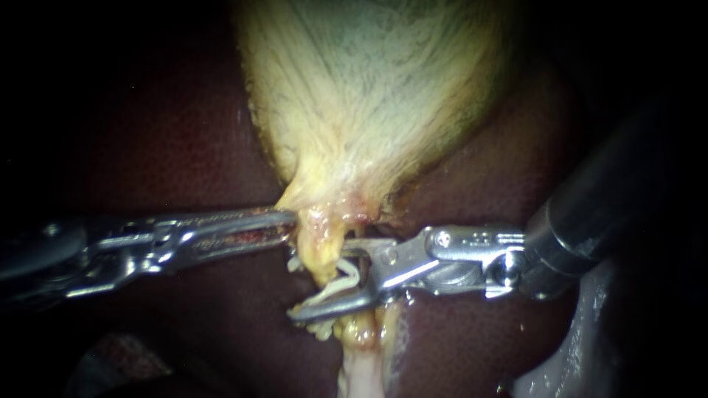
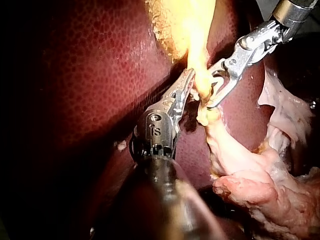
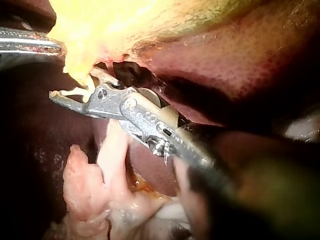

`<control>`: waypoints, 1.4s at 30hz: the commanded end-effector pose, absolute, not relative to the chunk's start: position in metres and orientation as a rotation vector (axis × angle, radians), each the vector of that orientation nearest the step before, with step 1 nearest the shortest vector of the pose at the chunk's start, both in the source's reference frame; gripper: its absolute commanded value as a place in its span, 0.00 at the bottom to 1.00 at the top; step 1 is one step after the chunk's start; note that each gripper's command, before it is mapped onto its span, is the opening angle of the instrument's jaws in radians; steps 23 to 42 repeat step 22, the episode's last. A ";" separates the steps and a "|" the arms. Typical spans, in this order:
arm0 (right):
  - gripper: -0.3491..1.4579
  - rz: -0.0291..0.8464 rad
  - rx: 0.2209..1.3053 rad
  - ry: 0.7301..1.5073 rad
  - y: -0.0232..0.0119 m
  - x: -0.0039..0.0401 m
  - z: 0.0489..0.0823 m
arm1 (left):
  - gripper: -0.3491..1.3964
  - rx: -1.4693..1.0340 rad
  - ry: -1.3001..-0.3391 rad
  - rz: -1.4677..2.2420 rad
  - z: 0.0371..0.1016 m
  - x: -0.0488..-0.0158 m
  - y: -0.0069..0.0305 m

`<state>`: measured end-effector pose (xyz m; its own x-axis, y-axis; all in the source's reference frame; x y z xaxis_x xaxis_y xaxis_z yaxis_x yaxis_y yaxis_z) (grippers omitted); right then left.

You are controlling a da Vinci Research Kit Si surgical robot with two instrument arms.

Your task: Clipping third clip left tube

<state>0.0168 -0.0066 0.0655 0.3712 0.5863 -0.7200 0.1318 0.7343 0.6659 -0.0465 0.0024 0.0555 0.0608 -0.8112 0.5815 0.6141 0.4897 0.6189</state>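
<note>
Right instrument [image 1: 321, 280], a dark shaft ending in two long silver jaws, stands with those jaws wide apart. The short yellow fatty tube [image 1: 322, 250] sits in the gap between them, and a bent white clip [image 1: 345, 284] is loaded there too. Nothing is squeezed yet (the clip's legs are plainly spread). The tube runs from the neck of the pale, yellow-white fibrous gallbladder [image 1: 369, 96] toward the near edge. It lies over the dark red-brown mottled liver [image 1: 169, 147]. The left instrument [image 1: 289, 225], slotted steel jaws on a grey shaft, comes in from the left. Its jaws are narrow and look pinched on the gallbladder where it tapers, just far of the clip.

I judge the step to be placement: the clip is around the tube but not closed. The next move calls for checking that both clip legs reach past the tube, then closing squarely without dragging it.

Count: two instruments, one gallbladder, one tube I can tell apart, and one certain clip. Whitish scraps beside the tube may be more clips, but they are too tangled to say.
</note>
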 end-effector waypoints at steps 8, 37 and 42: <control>0.00 0.348 0.694 1.176 -0.0053 0.0154 0.0661 | 0.00 0.229 -1.049 -1.093 0.0556 -0.0465 0.0024; 0.00 0.351 0.696 1.174 -0.0056 0.0157 0.0662 | 0.00 0.229 -1.049 -1.092 0.0556 -0.0465 0.0024; 0.00 0.351 0.696 1.174 -0.0056 0.0157 0.0662 | 0.00 0.229 -1.049 -1.092 0.0556 -0.0465 0.0024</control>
